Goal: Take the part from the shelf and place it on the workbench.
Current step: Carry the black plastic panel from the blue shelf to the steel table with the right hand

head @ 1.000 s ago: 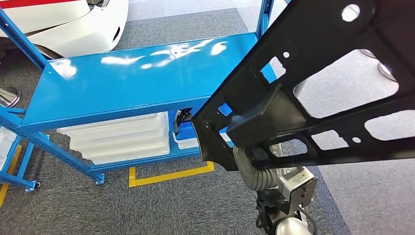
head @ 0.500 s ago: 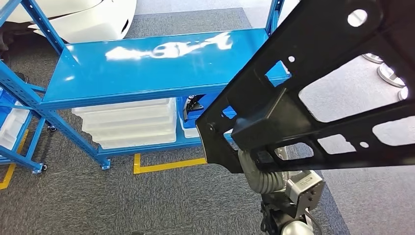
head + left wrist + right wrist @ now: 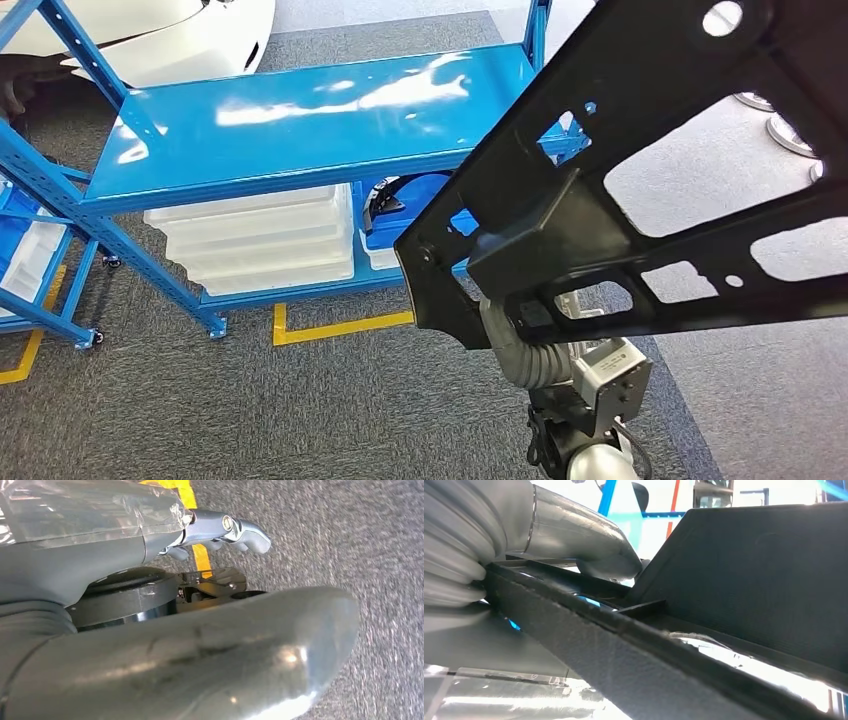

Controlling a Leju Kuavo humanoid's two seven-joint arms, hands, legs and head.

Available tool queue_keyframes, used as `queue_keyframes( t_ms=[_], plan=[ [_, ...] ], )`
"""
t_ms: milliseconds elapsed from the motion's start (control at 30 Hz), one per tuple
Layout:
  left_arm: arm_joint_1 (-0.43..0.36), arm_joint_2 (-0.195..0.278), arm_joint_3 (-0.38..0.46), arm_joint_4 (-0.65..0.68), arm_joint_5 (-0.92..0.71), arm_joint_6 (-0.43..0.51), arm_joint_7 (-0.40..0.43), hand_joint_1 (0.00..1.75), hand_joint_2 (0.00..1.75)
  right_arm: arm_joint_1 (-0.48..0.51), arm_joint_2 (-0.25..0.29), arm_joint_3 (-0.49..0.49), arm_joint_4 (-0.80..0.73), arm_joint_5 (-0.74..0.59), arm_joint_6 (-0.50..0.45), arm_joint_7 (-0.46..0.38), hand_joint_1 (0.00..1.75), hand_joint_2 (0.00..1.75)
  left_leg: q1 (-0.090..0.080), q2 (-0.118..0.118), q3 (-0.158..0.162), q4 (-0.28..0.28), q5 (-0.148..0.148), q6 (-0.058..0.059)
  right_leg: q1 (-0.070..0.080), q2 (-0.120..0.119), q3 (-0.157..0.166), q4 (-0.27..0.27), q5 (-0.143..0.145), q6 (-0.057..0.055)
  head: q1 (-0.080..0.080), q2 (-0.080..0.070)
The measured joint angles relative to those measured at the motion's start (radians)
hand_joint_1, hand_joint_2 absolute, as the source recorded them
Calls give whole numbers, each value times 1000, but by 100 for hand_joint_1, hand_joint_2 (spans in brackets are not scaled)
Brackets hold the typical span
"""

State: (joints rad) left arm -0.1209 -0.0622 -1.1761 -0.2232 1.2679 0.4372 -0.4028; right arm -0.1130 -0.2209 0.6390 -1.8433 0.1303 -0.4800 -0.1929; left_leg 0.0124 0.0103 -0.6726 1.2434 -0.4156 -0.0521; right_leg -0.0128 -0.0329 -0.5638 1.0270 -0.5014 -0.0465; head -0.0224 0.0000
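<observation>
Fingers first: on your right hand (image 3: 604, 555) the silver thumb lies pressed along the top edge of the black part (image 3: 640, 190), and the part's rail runs straight under it and past the ribbed wrist cover. You are holding the part; the other fingers sit behind the panel, so how far they wrap cannot be told.

In the head view the part is a large black frame with cut-out windows and round holes, lifted clear of the shelf (image 3: 300, 120), tilted, its lower corner just above your right wrist and forearm. Nothing else touches it.

Left hand (image 3: 220, 530): the fingers are drawn in together, curled, with nothing between them. Past the fingertips lies grey carpet (image 3: 350, 540) and a strip of yellow floor tape (image 3: 192, 510); the hand touches neither.

Beyond the part, away from your right fingers, the blue shelf top is bare and glossy. White trays (image 3: 260, 240) are stacked on the tier beneath it, with a blue bin (image 3: 410, 215) beside them. A white car body (image 3: 180, 30) stands behind the shelf.
</observation>
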Motion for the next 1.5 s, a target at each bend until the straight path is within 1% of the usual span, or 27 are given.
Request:
queue_keyframes(
  t_ms=[67,133,200,267,300,367,433,467,500,567,633,667,733,767,833,900,933,967,1033,1100,1167,1233,1300,1367,1433,1467,1500],
  plan=[
    [-1,0,0,0,0,0,0,0,0,0,0,0,0,4,2,2,175,175,-3,23,82,-138,42,7,2,-14,-2,1,2,5,-10,0],
    [-2,0,0,0,0,0,0,0,0,0,1,0,0,7,2,5,175,175,-10,40,113,-208,54,20,4,-28,-3,1,7,15,-13,0],
    [-1,0,0,0,0,-1,0,0,0,-1,2,0,0,9,3,8,175,175,-14,29,107,-219,61,36,5,-43,-3,-2,12,28,-11,0],
    [-1,0,0,0,0,-2,0,0,0,-2,4,0,0,11,4,9,175,175,-10,13,105,-234,74,51,2,-31,-12,17,-8,37,-6,0],
    [-1,-1,0,0,0,-4,0,0,0,-2,4,0,0,12,4,9,175,175,-8,6,103,-239,80,58,1,-15,-28,53,-34,40,-1,0],
    [-1,-1,0,0,1,-7,0,0,0,1,4,0,1,13,4,10,175,175,-9,-9,94,-240,88,67,-1,16,-81,175,-102,42,14,0],
    [-1,-1,0,0,1,-8,0,0,0,4,4,0,4,13,5,11,175,175,-12,-28,85,-236,93,69,0,25,-117,263,-130,42,25,0],
    [-1,-1,0,0,1,-9,0,0,0,4,4,0,5,12,5,12,175,175,-13,-39,80,-233,95,68,0,27,-112,257,-116,40,29,0],
    [-1,-1,0,0,1,-9,0,0,0,4,4,0,6,12,6,12,175,175,-13,-50,76,-227,97,67,0,33,-88,213,-86,38,32,0],
    [-1,-1,0,0,1,-11,0,0,0,3,4,0,7,12,8,12,175,175,-13,-70,65,-215,98,63,-1,71,-24,85,-32,31,39,0],
    [-2,-1,0,0,1,-12,1,0,0,3,4,0,8,12,10,12,175,175,-12,-87,50,-206,102,52,-1,103,4,17,-15,28,41,0],
    [-2,-2,0,0,1,-12,1,0,0,3,4,0,8,12,10,12,175,175,-11,-96,44,-205,106,45,0,105,3,13,-16,27,41,0],
    [0,-1,0,0,1,-12,2,0,0,2,5,0,8,13,11,12,175,175,-9,-107,39,-201,110,32,-2,82,3,8,-8,20,42,0],
    [0,-1,0,0,1,-12,2,0,0,1,6,0,8,13,12,12,175,175,-10,-97,33,-186,99,26,-5,70,4,4,-4,15,38,0],
    [-1,-1,0,0,1,-11,3,0,0,-1,8,0,8,13,13,12,175,175,-9,-55,-1,-100,43,13,-9,42,3,-1,1,9,25,0],
    [-1,-1,0,0,1,-12,3,0,0,0,8,0,9,13,13,12,175,175,-3,-26,-52,24,-22,2,-8,15,0,0,2,8,12,0],
    [0,-1,0,0,1,-12,3,0,0,1,8,0,9,13,13,12,175,175,0,-21,-65,62,-34,-2,-8,2,-1,0,2,8,10,0],
    [1,-1,0,0,0,-13,3,0,0,1,8,0,9,13,13,13,175,175,2,-18,-60,65,-29,-4,-8,-12,-2,0,2,8,6,0],
    [1,-1,0,0,-1,-15,3,0,0,0,8,0,10,14,15,14,175,175,4,-1,6,-40,25,-3,-8,-36,-1,0,2,10,-3,0],
    [0,-1,0,0,-3,-16,3,0,0,0,9,0,10,16,18,14,175,175,-2,39,74,-169,65,8,-5,-55,1,1,2,17,-13,0],
    [0,-1,0,0,-4,-16,5,0,0,0,9,0,10,18,24,15,175,175,-10,54,87,-212,72,23,-2,-71,2,0,3,28,-18,0],
    [2,-1,0,0,-6,-16,7,0,0,-1,11,0,10,21,30,16,175,175,-10,33,82,-218,79,38,-2,-86,4,-2,3,40,-18,0],
    [3,-1,0,0,-10,-16,9,0,0,-2,12,-1,10,25,34,18,175,175,-6,12,85,-233,91,51,-5,-54,-5,25,-21,50,-14,0],
    [1,-2,-1,0,-12,-16,13,0,0,0,13,-2,11,28,36,20,175,175,-6,-9,83,-239,99,61,-7,2,-52,128,-81,51,-2,0],
    [0,-2,-1,0,-13,-17,16,0,0,6,13,-2,14,30,41,24,175,175,-9,-33,76,-235,102,65,-6,25,-110,245,-126,49,9,0],
    [0,-2,-2,0,-13,-17,17,0,0,8,13,-2,15,31,43,26,175,175,-11,-45,74,-232,102,66,-5,29,-120,265,-123,48,14,0],
    [1,-2,-2,0,-13,-18,18,0,0,9,13,-2,16,32,45,27,175,175,-11,-58,71,-227,102,65,-5,32,-111,245,-99,46,18,0]
  ],
)
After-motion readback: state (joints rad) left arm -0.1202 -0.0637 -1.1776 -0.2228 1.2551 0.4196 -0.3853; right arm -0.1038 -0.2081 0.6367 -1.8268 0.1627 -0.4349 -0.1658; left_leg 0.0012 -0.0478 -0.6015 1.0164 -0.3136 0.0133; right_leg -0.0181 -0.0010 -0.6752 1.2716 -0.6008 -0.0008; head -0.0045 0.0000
